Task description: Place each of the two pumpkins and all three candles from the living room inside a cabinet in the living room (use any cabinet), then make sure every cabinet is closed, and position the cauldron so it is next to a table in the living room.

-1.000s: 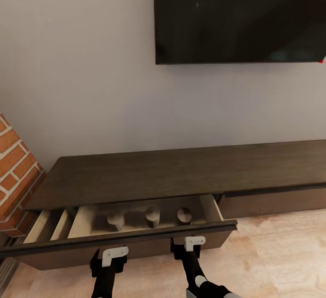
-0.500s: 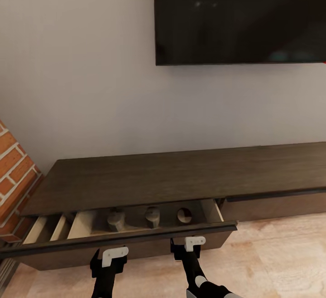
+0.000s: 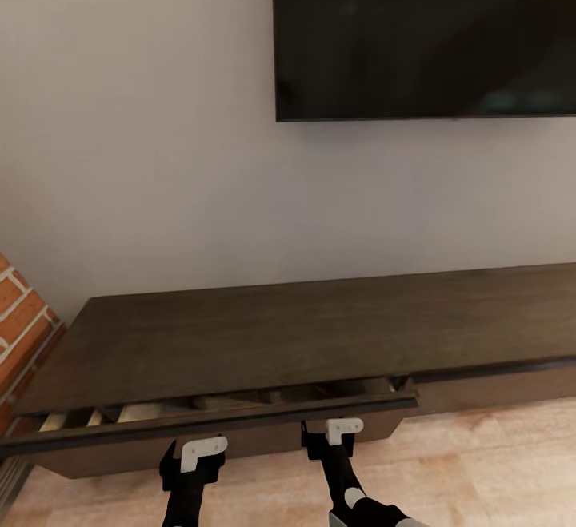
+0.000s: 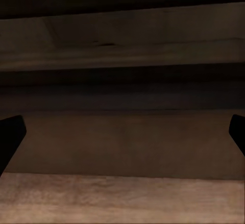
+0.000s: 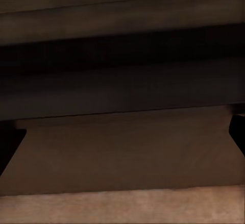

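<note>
Both grippers, the left gripper [image 3: 192, 453] and right gripper [image 3: 334, 431], press spread-apart fingers flat on the drawer front [image 3: 224, 429] at the left end of the long dark-brown wooden cabinet [image 3: 320, 327], likely pushing it shut, leaving a thin gap.

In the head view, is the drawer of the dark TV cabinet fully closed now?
No, the drawer is still slightly out: a narrow gap with pale wood shows between its front and the cabinet top.

Cabinet [image 3: 320, 327] set against wall [image 3: 136, 151], on floor [image 3: 496, 463]. TV [image 3: 424, 31] mounted above cabinet. Brick column [image 3: 20, 319] at cabinet's left end. Drawer [image 3: 216, 423] slightly open; left hand [image 3: 192, 463] and right hand [image 3: 332, 441] positioned before drawer front.
</note>
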Controlling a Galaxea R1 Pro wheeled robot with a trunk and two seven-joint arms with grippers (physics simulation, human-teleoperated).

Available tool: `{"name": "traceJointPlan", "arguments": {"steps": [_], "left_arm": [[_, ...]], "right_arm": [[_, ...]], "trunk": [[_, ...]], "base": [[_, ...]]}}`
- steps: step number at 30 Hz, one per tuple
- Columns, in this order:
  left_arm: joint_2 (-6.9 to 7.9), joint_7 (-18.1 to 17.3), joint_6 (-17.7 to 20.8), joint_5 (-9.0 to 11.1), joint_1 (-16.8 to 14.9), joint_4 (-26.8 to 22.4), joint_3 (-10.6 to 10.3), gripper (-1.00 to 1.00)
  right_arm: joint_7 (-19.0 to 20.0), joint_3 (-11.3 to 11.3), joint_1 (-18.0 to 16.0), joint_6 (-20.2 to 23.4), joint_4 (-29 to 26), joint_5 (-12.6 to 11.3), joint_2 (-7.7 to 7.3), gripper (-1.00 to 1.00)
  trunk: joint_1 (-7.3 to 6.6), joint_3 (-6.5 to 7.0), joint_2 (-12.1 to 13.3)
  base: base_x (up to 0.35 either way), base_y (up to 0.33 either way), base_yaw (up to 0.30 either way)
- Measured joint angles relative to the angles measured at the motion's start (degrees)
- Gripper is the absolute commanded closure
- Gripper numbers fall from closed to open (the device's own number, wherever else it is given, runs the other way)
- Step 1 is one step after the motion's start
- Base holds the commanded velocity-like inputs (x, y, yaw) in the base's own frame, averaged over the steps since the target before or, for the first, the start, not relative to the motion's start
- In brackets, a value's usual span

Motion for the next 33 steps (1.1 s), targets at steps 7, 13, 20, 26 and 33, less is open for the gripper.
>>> {"name": "traceJointPlan", "arguments": {"steps": [7, 13, 20, 26, 33], "left_arm": [[0.03, 0.0, 0.0, 0.0, 0.0, 0.0, 0.0, -1.0], [0.06, 0.0, 0.0, 0.0, 0.0, 0.0, 0.0, -1.0], [0.06, 0.0, 0.0, 0.0, 0.0, 0.1, 0.0, -1.0], [0.04, 0.0, -0.1, 0.0, 0.0, 0.2, 0.0, -1.0], [-0.02, 0.0, -0.1, 0.0, 0.0, 0.3, 0.0, -1.0]], "right_arm": [[-0.1, -0.5, 0.0, -0.1, 0.0, -0.4, -0.03, -1.0], [-0.1, -0.3, 0.0, 0.0, 0.0, 0.4, 0.01, -1.0], [0.0, -0.3, 0.0, 0.0, 0.0, 0.4, 0.01, -1.0], [-0.1, -0.5, 0.0, -0.1, -0.1, 0.7, -0.01, -1.0], [-0.1, -0.6, 0.0, -0.1, -0.1, 0.7, -0.02, -1.0]], "trunk": [[0.0, 0.0, 0.0], [0.02, 0.0, 0.0], [0.02, 0.01, 0.0], [0.04, 0.01, 0.0], [0.05, 0.01, 0.0]], "base": [[0.222, 0.047, 0.0], [0.052, 0.011, 0.0], [0.002, 0.0, 0.0], [-0.125, 0.0, 0.0], [-0.324, 0.0, 0.0]]}}
